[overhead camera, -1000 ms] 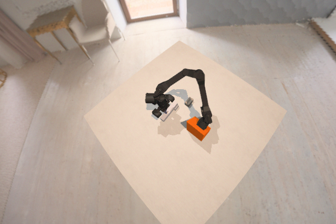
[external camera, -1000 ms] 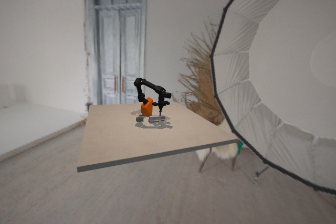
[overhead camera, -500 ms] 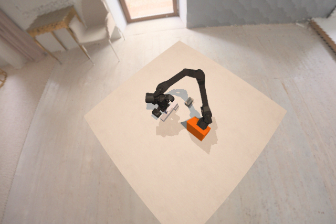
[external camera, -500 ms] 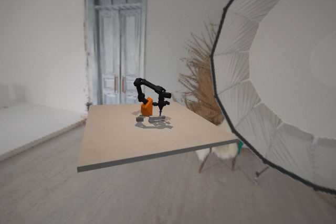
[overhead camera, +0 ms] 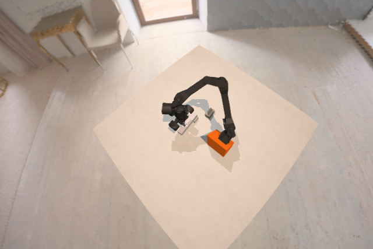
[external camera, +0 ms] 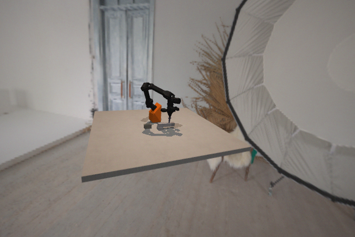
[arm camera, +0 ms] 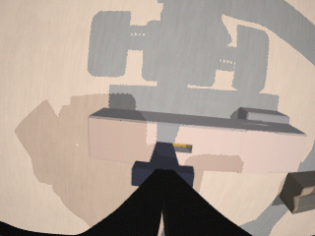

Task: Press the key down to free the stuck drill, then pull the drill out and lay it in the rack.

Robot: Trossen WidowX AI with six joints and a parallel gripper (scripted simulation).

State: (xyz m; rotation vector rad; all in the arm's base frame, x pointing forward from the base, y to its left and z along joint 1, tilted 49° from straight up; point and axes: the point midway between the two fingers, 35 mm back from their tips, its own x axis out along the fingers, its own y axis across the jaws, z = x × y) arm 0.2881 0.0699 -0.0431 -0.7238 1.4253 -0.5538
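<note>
In the wrist view, the lower centre is filled by the black gripper (overhead camera: pixel 182 121) (external camera: pixel 170 115) (arm camera: pixel 163 170), whose pincer is clenched, its tips brought together. Directly under them a dark-blue T-shaped piece (overhead camera: pixel 184 125) (external camera: pixel 169 120) (arm camera: pixel 143 173) is seen; whether it is touched or pinched at its top cannot be told. Its crossbar is set nearest the fingers and its narrow stem is pointed down at a long pale block (overhead camera: pixel 182 130) (external camera: pixel 170 124) (arm camera: pixel 113 138), which is stretched across the middle of the frame. Whether this piece is the drill or the key cannot be made out.

Just beside the stem, a small yellow strip (arm camera: pixel 182 146) is shown in a slot of the block. Along the block's far side, at right, a grey tab (overhead camera: pixel 196 118) (arm camera: pixel 266 115) is placed. Near the block's right end, at the lower right, a grey-brown notched holder (overhead camera: pixel 210 112) (external camera: pixel 147 126) (arm camera: pixel 301 194) is seen, apart from it.

In the exterior view, all of this is borne by a beige tabletop (overhead camera: pixel 196 195) (external camera: pixel 128 148). Farther back, the arched black arm (overhead camera: pixel 192 89) (external camera: pixel 160 91) is mounted at an orange base (overhead camera: pixel 215 142) (external camera: pixel 155 116). Beyond, a tall double door (external camera: pixel 116 48) is framed at upper left.
</note>
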